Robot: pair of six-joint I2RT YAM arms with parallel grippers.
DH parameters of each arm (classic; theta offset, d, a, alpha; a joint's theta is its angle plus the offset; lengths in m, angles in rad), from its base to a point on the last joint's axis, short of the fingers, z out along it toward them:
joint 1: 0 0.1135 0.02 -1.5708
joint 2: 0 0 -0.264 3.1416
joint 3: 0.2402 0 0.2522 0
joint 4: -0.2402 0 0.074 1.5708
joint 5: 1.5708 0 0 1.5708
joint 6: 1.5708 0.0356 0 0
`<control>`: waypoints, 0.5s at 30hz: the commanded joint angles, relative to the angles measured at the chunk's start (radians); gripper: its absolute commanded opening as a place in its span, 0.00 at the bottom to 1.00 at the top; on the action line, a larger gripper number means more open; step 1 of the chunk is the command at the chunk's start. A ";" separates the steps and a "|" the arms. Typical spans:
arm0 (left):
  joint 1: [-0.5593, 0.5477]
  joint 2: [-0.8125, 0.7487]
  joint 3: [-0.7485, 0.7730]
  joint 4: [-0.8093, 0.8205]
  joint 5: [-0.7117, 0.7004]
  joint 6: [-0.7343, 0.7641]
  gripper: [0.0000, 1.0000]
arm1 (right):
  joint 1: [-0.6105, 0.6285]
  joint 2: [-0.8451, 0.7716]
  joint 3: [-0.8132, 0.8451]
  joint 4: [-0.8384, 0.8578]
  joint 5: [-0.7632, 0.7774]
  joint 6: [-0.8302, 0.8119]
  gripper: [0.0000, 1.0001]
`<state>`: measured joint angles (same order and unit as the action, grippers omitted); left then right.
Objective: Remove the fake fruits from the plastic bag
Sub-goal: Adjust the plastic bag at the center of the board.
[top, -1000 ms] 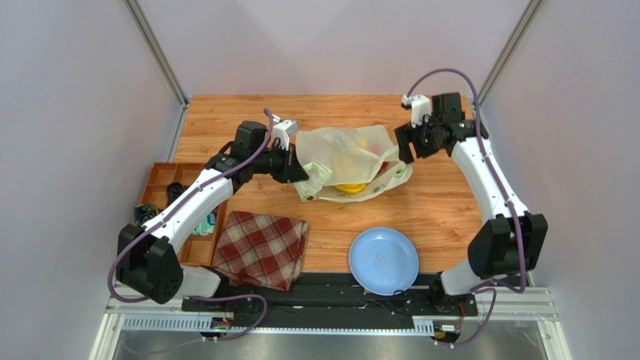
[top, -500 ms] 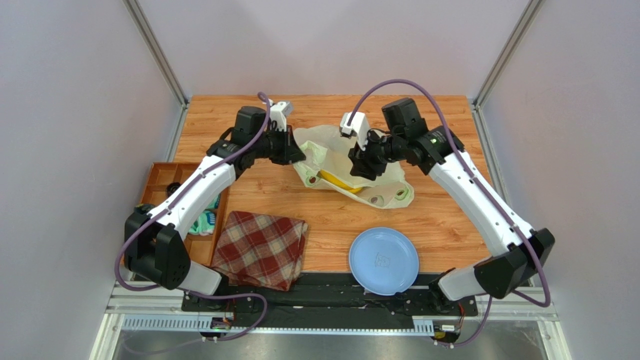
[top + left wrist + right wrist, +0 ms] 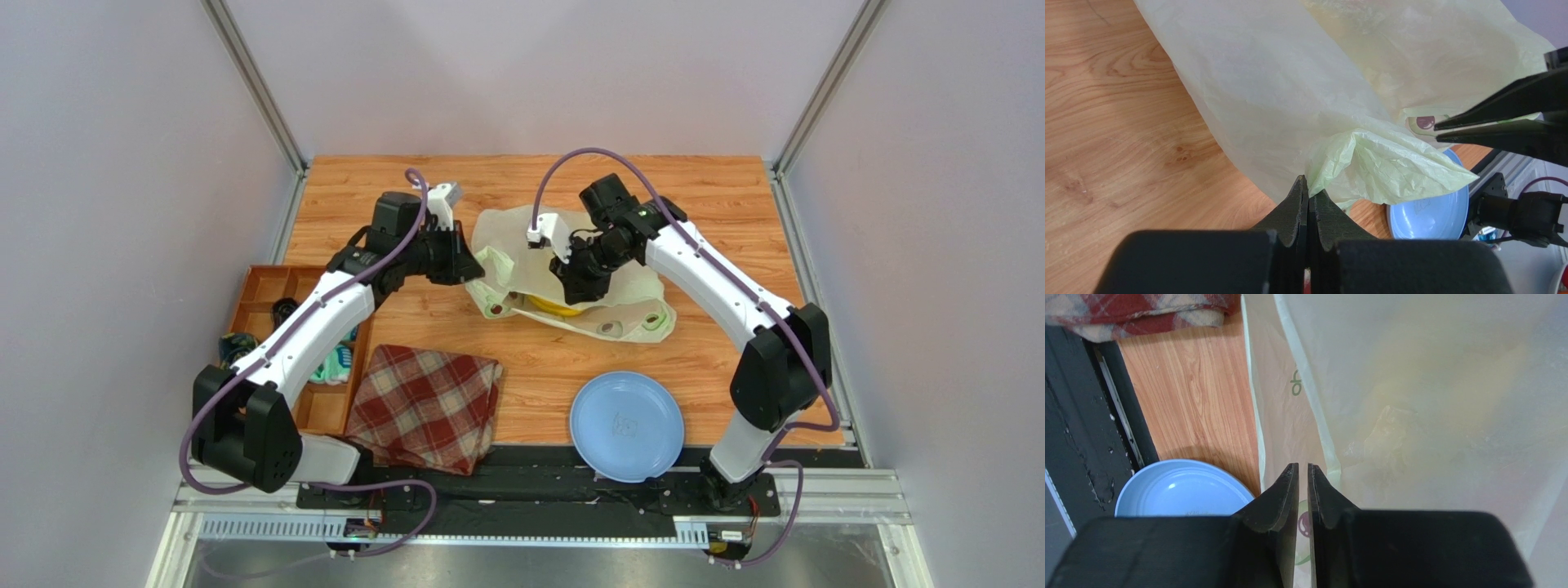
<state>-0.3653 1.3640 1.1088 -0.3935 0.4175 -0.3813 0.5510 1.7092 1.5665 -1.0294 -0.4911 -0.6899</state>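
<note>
The pale yellow-green plastic bag lies crumpled at the middle of the table. A yellow banana shows at its near edge; the other fake fruits are hidden inside. My left gripper is shut on a fold at the bag's left edge, its fingertips pressed together on the film. My right gripper hovers over the bag's middle. In the right wrist view its jaws stand a narrow slit apart, and only bag film shows through the gap.
A blue plate sits near the front edge, right of a red plaid cloth. An orange compartment tray with small items stands at the left edge. The plate also shows below the right gripper.
The right arm swung in from the bag's right side to over its middle while its jaws narrowed. The left gripper pulled the bag's edge slightly left, and the bag flattened.
</note>
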 commanded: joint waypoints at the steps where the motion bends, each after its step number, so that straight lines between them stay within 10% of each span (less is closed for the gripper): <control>1: 0.003 -0.026 -0.021 0.045 -0.002 -0.022 0.00 | 0.035 -0.081 -0.020 -0.077 0.023 -0.086 0.12; 15: 0.003 -0.055 -0.059 0.053 0.006 -0.011 0.00 | -0.032 0.145 0.051 0.278 0.649 0.058 0.00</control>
<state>-0.3649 1.3533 1.0645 -0.3759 0.4129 -0.3882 0.5674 1.8084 1.4750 -0.9245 -0.0540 -0.6918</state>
